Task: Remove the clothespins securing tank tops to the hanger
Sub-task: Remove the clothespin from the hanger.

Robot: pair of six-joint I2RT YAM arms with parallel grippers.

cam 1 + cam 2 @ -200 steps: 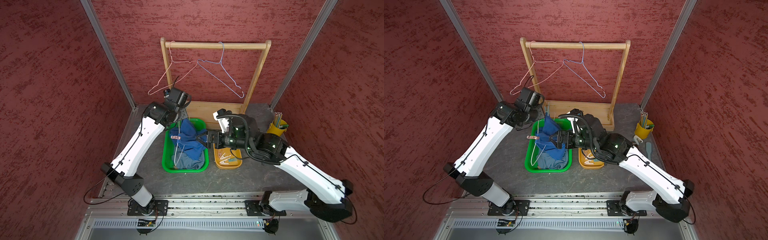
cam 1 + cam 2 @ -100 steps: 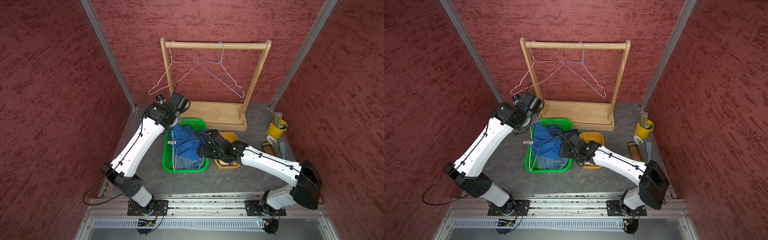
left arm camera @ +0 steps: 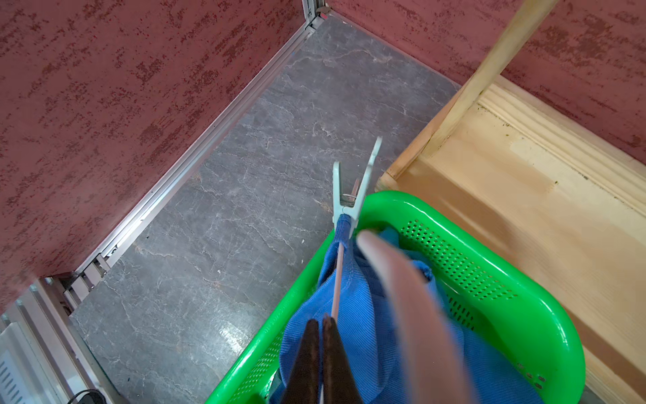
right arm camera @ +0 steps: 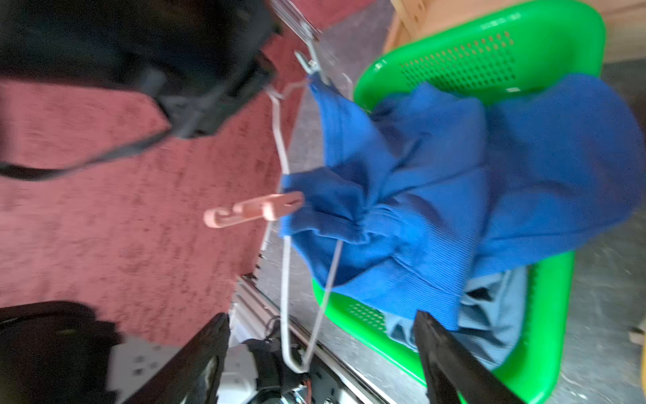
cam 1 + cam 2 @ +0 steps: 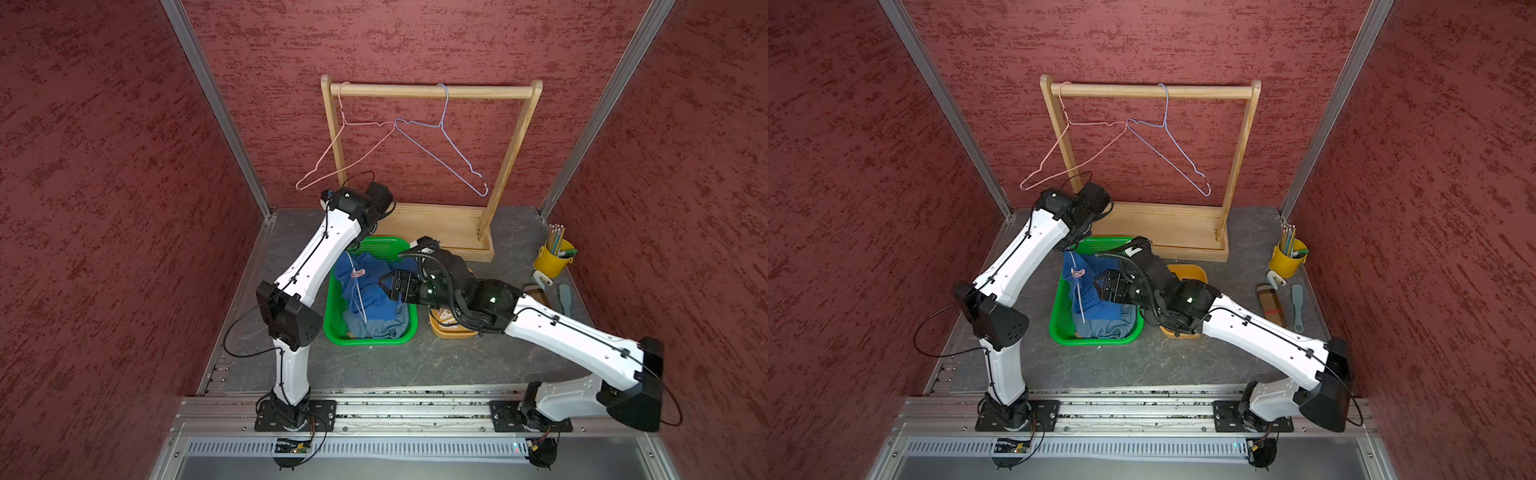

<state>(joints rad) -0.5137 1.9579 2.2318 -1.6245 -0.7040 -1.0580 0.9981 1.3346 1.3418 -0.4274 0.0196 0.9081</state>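
Left end effector (image 3: 321, 320) clamped shut on hanger (image 3: 337, 280) wire. Right end effector (image 5: 385, 286) spread wide open. Pink clothespin (image 5: 358, 273) at its 9 o'clock, pinching blue tank top (image 5: 374, 301).

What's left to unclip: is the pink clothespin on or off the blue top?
On: pink clothespin pinches the blue top onto the hanger.

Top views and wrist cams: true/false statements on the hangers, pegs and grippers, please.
1. The left gripper is shut on the white wire hanger. True.
2. The pink clothespin is off the royal blue tank top. False: the clothespin clips the top to that hanger.
3. The right gripper is open and empty. True.
4. The pink hanger and blue hanger on the wooden rack carry tops. False: both hangers are bare.
5. The orange tray is empty. False: the tray holds clothespins.
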